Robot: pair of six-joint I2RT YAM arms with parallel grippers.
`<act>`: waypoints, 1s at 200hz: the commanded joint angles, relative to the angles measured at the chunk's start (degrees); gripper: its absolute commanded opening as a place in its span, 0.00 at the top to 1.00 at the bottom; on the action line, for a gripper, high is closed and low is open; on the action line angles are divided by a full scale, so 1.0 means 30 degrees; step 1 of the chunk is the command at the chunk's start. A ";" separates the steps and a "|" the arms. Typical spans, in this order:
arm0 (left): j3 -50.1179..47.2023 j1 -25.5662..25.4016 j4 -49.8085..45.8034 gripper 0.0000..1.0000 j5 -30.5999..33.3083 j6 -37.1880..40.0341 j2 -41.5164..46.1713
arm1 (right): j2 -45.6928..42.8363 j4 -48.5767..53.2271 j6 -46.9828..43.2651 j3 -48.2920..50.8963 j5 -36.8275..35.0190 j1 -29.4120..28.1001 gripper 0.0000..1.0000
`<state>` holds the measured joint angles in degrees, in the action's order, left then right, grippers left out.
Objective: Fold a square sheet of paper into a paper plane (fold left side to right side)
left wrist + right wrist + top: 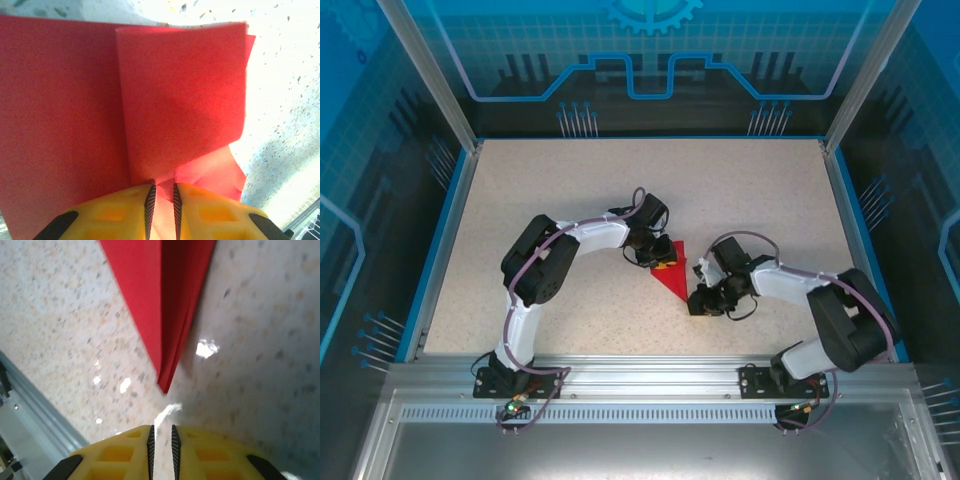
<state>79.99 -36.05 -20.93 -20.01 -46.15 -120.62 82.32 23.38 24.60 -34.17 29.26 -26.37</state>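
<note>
- Paper plane (674, 278): red, pointed wedge, lies flat on the speckled worktop (570, 190) approx. centre of the top view, its tip pointing to the lower right.
- Left hand (661, 262) sits at the wide upper-left end of the plane. The right hand (704, 298) is just beside the tip, lower right.
- Left wrist view: the yellow fingers (210, 212) are at the bottom edge w/ only a thin slit between them. The red paper runs right into that slit, so the hand is pinched on the plane.
- Same view: a folded flap (182, 95) stands up off the flat layer, creased down the middle of the frame, narrowing toward the fingertips.
- Right wrist view: the fingers (125, 452) are nearly closed w/ bare worktop showing thru the gap — nothing held.
- There the plane's sharp tip (164, 386) ends a little above the fingertips, not touching them. Two red layers meet along a centre crease.
</note>
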 commanded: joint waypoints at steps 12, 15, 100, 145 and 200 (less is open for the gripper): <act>-0.0248 0.0409 -0.1388 0.76 0.1440 0.0385 -0.0680 | -0.1877 0.1781 0.0085 -0.1737 0.1179 0.0133 0.80; -0.0259 0.0401 -0.1357 0.76 0.1453 0.0384 -0.0684 | -0.1878 0.1637 0.0090 -0.1855 0.1235 0.0146 0.80; -0.0265 0.0372 -0.1432 0.76 0.1484 0.0441 -0.0510 | 0.3236 -0.1199 0.0680 -0.3847 -0.0276 -0.0411 0.79; -0.0199 0.0397 -0.1516 0.76 0.1509 0.0499 -0.0320 | 0.4679 -0.1341 0.0504 -0.2871 -0.1471 -0.0118 0.79; -0.0141 0.0604 -0.1595 0.70 0.1519 0.0982 0.1165 | 0.5682 -0.1182 0.1032 -0.1474 -0.2238 0.0236 0.85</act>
<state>80.01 -36.05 -21.17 -19.81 -45.19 -120.20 95.59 16.36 26.87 -42.39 27.70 -25.87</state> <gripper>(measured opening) 0.287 0.163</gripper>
